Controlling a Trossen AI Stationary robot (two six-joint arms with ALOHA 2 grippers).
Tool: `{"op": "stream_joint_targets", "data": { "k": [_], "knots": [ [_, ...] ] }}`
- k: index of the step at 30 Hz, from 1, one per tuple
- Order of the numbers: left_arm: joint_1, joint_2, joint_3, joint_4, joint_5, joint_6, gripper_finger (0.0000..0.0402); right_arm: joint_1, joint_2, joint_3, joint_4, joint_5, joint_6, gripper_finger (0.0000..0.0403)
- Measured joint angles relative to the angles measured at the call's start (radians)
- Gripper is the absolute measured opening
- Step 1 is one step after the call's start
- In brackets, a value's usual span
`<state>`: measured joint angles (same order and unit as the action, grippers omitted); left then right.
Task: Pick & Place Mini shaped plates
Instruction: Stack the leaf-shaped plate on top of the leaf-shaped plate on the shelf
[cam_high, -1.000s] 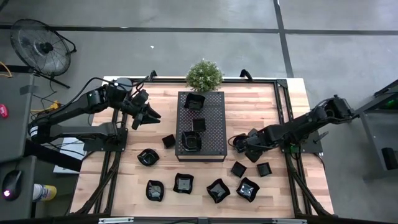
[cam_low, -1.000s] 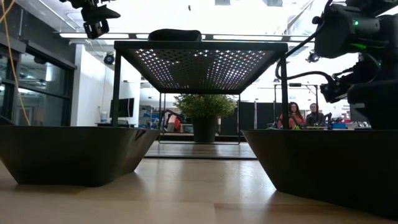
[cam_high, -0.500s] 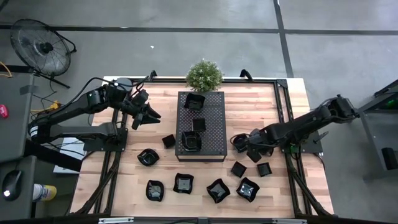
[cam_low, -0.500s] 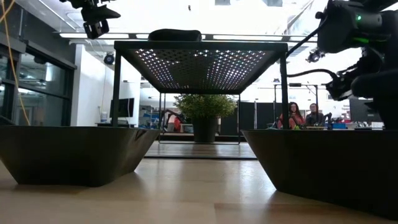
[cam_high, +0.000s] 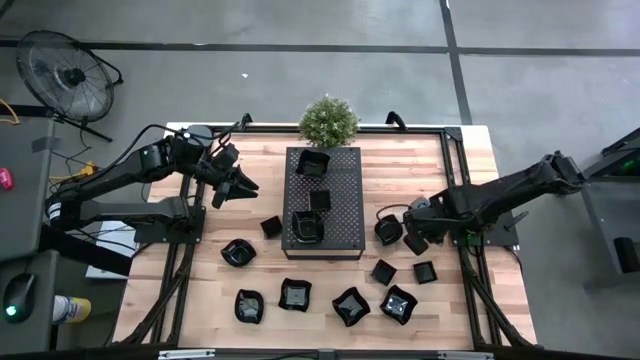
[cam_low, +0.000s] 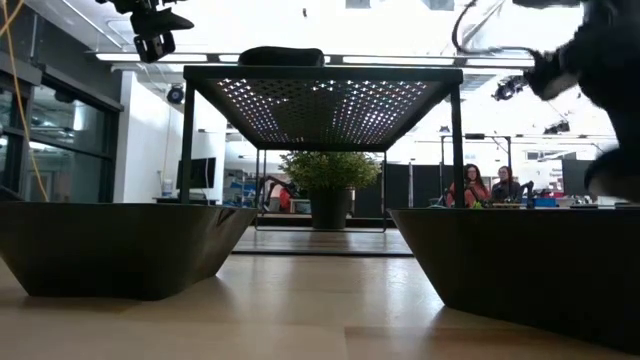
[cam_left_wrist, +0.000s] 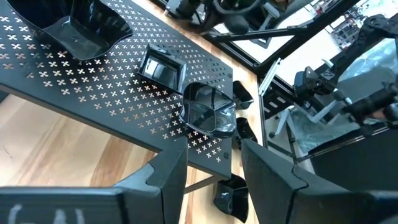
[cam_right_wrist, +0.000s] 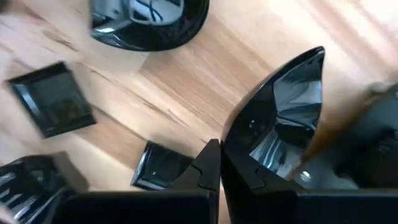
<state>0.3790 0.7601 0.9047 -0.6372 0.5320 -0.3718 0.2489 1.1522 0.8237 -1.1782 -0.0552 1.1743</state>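
Observation:
Several glossy black mini shaped plates lie on the wooden table, among them a round one (cam_high: 388, 230), two small squares (cam_high: 384, 271) (cam_high: 424, 271) and a near row (cam_high: 295, 294). Three more (cam_high: 313, 162) (cam_high: 319, 200) (cam_high: 307, 227) sit on the perforated tray (cam_high: 340, 240). My right gripper (cam_high: 412, 240) (cam_right_wrist: 219, 163) is shut on a pointed-corner plate (cam_right_wrist: 280, 118) above the table, right of the tray. In the high view the gripper mostly hides this plate. My left gripper (cam_high: 243, 186) (cam_left_wrist: 214, 180) hangs open left of the tray, touching nothing. My right gripper pinches the plate's rim (cam_right_wrist: 225, 138) between its two fingers, which come from above and point down. The plate hangs tilted beside and below the fingers, its hollow side showing, clear of the table.
The tray stands on thin legs (cam_low: 188, 150) above the table, one plate (cam_low: 280, 55) showing on top. Two plates (cam_low: 110, 245) (cam_low: 520, 265) sit close to the low camera. A potted plant (cam_high: 328, 120) stands at the far edge. People (cam_low: 485, 185) sit in the room behind.
My right gripper has risen from just above the table and carries the plate up with it. The round plate beside it has stayed where it was.

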Motion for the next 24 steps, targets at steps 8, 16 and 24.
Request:
{"op": "stream_joint_targets", "data": {
  "k": [8, 16, 24],
  "knots": [
    [0.000, 0.000, 0.000, 0.010, -0.003, -0.034, 0.0149, 0.000, -0.002, 0.237, -0.166, 0.113, -0.082, 0.0001],
    [0.000, 0.001, 0.000, 0.009, -0.043, -0.089, 0.0149, -0.001, -0.002, 0.388, -0.169, 0.222, -0.191, 0.0000],
    [0.000, 0.001, 0.000, 0.007, -0.105, -0.136, 0.0149, -0.001, 0.001, 0.458, -0.159, 0.229, -0.261, 0.0000]
  ]
}}
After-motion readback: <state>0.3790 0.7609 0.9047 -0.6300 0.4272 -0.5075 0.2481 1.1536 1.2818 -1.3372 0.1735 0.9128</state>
